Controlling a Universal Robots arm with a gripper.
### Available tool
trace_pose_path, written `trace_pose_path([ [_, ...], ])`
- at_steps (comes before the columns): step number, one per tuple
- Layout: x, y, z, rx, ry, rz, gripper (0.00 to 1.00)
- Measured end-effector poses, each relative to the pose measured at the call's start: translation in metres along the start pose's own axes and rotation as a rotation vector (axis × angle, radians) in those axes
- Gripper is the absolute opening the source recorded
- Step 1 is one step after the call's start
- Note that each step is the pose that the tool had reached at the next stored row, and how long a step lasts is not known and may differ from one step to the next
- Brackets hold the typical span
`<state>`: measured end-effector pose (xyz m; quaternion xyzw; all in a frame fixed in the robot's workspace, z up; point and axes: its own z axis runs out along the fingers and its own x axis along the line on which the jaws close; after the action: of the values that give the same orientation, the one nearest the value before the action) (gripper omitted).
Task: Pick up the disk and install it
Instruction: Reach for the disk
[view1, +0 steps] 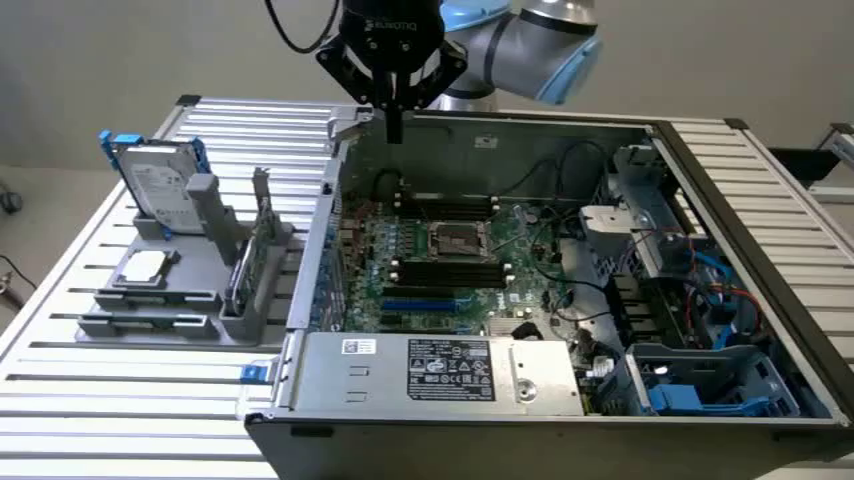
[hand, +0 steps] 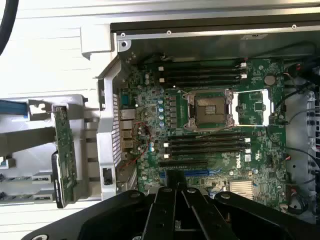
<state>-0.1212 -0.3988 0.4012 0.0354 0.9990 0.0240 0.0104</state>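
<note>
The disk (view1: 160, 185) stands upright at the back of a grey rack (view1: 147, 320) on the exterior view's left, a silver drive with a white label in a blue carrier. My gripper (view1: 394, 132) hangs shut and empty above the rear wall of the open computer case (view1: 534, 400), well off to the disk's right in the exterior view. In the wrist view my gripper (hand: 175, 176) points down over the motherboard (hand: 210, 125), its black fingers pressed together. A blue strip (hand: 11, 106) in the wrist view may be the disk's carrier edge.
The rack also holds a small square CPU chip (view1: 144, 266) and a thin upright circuit card (view1: 248, 262). Inside the case are the empty CPU socket (view1: 454, 240), a power supply (view1: 441, 372) and a blue-lined drive bay (view1: 681, 395). All rests on a ribbed white table (view1: 120, 400).
</note>
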Motion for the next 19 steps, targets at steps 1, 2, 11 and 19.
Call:
trace_pose_path([
  [1,0.0000,0.0000,-0.0001,0.0000,0.0000,0.000,0.11],
  [2,0.0000,0.0000,-0.0002,0.0000,0.0000,0.000,0.11],
  [11,0.0002,0.0000,-0.0007,0.0001,-0.0014,0.000,0.11],
  [19,0.0013,-0.0001,-0.0005,0.0002,-0.0014,0.000,0.11],
])
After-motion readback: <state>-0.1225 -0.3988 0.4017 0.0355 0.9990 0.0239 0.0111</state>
